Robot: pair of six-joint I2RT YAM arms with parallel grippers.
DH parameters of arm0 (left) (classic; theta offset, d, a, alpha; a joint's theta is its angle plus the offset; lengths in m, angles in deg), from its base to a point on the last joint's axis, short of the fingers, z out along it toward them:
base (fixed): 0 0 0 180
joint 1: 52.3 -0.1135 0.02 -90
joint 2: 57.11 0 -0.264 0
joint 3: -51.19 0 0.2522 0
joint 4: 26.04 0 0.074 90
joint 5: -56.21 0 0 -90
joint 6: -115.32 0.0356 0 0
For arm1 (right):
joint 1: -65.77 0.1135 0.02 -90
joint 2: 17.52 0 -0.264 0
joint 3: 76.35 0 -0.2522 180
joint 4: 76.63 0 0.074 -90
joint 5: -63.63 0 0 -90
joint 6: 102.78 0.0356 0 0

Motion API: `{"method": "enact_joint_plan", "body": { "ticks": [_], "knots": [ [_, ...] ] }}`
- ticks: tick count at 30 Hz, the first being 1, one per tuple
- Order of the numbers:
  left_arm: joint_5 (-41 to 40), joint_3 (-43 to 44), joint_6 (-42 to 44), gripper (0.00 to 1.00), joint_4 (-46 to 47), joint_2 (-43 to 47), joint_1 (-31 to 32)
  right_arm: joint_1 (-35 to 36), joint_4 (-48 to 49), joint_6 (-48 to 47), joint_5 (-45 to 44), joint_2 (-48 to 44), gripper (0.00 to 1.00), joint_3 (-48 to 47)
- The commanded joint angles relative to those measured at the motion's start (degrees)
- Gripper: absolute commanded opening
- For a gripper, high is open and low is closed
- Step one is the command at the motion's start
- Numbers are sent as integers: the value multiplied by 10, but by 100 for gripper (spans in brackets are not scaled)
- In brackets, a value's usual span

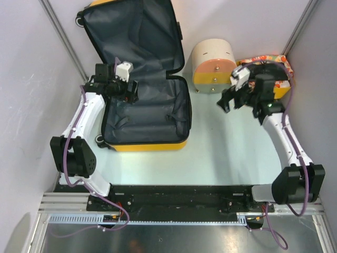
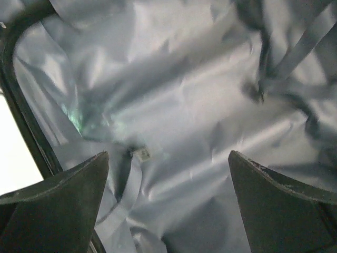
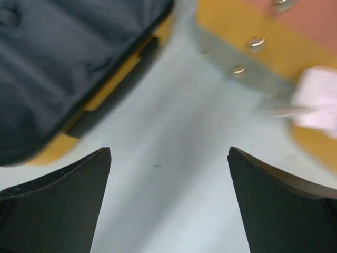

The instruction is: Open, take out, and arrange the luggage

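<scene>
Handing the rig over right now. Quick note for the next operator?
Left pincer: open, empty, over the lining in the luggage, lower half.
Right pincer: open, empty, above bare table between luggage and round drum box.
Done: luggage lies open, lid leaning back; only lining and straps show inside.
Left: arranging; what remains to place is not clear from here.

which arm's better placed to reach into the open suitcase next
Left, probably. The left gripper, open, hangs over the suitcase lining, which fills its wrist view. The right gripper, also open, is over the table near the round box, outside the case.
</scene>
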Motion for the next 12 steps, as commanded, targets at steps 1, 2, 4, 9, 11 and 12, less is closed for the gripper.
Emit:
{"method": "enact_joint_plan", "body": {
  "ticks": [1, 2, 4, 9, 11, 12],
  "knots": [
    [-83, -73, 36, 100, -11, 47, 41, 75, 61, 212, -64, -62, 98, 134],
    [-82, -89, 37, 100, -10, 53, 46, 87, 73, 230, -71, -72, 98, 155],
    [-65, -126, 28, 100, -8, 75, 57, 120, 89, 227, -92, -94, 98, 194],
    [-63, -183, 13, 100, 11, 125, 75, 126, 108, 202, -119, -108, 98, 212],
    [-67, -190, 22, 100, 17, 147, 75, 126, 120, 194, -131, -115, 99, 211],
    [-70, -191, 26, 100, 16, 155, 75, 124, 136, 191, -133, -117, 99, 211]
  ]
}}
